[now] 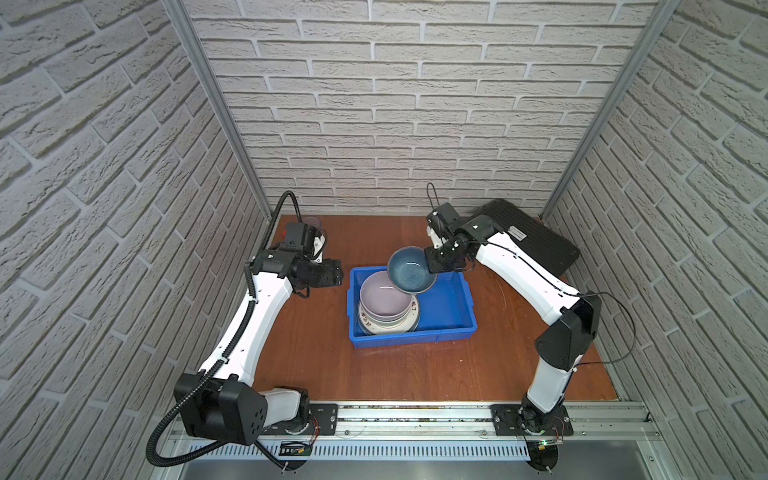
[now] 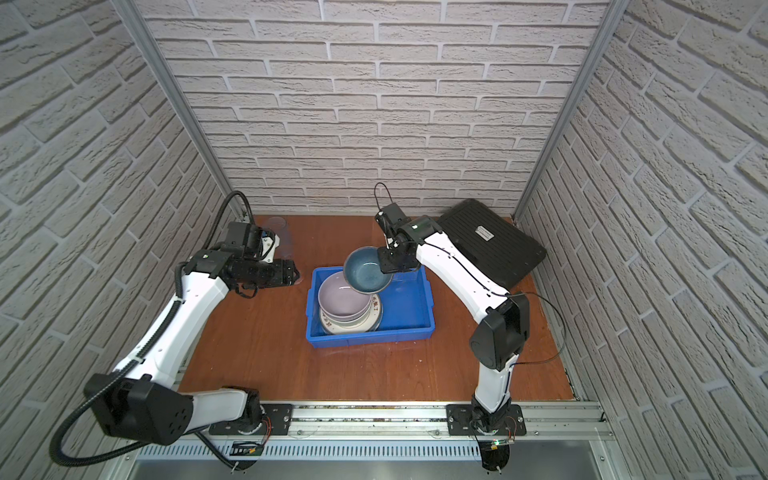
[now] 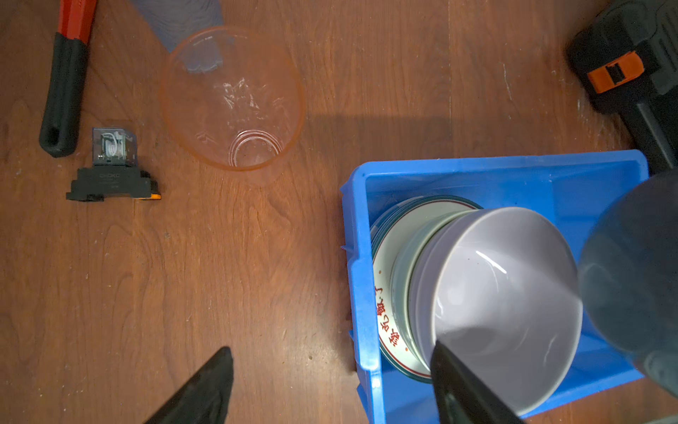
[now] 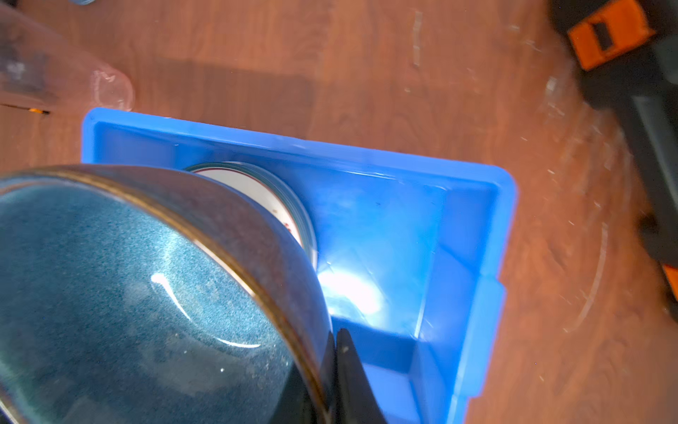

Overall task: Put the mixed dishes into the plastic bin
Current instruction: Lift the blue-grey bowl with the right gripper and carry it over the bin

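Observation:
The plastic bin (image 1: 415, 336) (image 2: 374, 334) is bright blue and stands mid-table. In its left half a lilac bowl (image 1: 380, 297) (image 3: 506, 301) rests on a pale green bowl and a stack of plates. The top plate (image 3: 385, 312) has a teal rim with red lettering. My right gripper (image 1: 432, 262) (image 4: 332, 337) is shut on the rim of a blue-grey bowl (image 1: 411, 270) (image 4: 128, 293), held tilted above the bin's back edge and the stack. My left gripper (image 1: 332, 276) (image 3: 330, 347) is open and holds nothing, just left of the bin. A clear tumbler (image 3: 234, 99) stands behind it.
A red pipe wrench (image 3: 66, 73) and a small relay on a black base (image 3: 113, 165) lie at the back left by the tumbler. A black tool case (image 1: 528, 245) (image 4: 623, 36) with orange latches fills the back right corner. Brick-patterned walls close three sides.

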Robot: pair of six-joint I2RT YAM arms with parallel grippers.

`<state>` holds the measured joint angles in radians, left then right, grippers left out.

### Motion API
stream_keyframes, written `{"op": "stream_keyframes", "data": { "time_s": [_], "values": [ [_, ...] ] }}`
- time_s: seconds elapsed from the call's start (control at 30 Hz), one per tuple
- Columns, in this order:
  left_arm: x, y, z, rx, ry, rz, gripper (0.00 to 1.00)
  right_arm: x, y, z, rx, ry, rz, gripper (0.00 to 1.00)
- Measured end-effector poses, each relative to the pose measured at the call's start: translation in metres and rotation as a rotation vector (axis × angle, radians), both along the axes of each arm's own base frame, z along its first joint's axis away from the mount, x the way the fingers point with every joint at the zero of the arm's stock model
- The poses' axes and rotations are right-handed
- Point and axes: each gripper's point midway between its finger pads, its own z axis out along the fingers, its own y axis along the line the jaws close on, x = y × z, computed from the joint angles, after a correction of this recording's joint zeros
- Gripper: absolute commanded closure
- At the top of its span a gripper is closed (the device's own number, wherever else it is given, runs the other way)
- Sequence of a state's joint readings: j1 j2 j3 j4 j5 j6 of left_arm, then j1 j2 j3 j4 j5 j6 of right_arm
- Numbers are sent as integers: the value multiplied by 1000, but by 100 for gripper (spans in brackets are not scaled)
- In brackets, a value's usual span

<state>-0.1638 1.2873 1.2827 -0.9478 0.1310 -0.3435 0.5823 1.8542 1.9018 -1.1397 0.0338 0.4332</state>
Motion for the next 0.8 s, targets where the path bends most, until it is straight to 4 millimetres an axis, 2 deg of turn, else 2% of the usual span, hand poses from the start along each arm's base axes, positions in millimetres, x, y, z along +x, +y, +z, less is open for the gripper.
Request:
{"op": "stream_keyframes", "data": {
  "time_s": [0.17, 0.3, 0.8],
  "values": [
    [-2, 2, 1, 10, -3, 4, 16, 2, 33, -8, -20, -11, 59, 94],
    [-4, 4, 3, 14, -11, 7, 16, -3, 45, -14, -34, -4, 86, 94],
    [-6, 4, 0, 16, -2, 7, 16, -9, 58, -31, -70, 15, 113, 94]
  ]
}}
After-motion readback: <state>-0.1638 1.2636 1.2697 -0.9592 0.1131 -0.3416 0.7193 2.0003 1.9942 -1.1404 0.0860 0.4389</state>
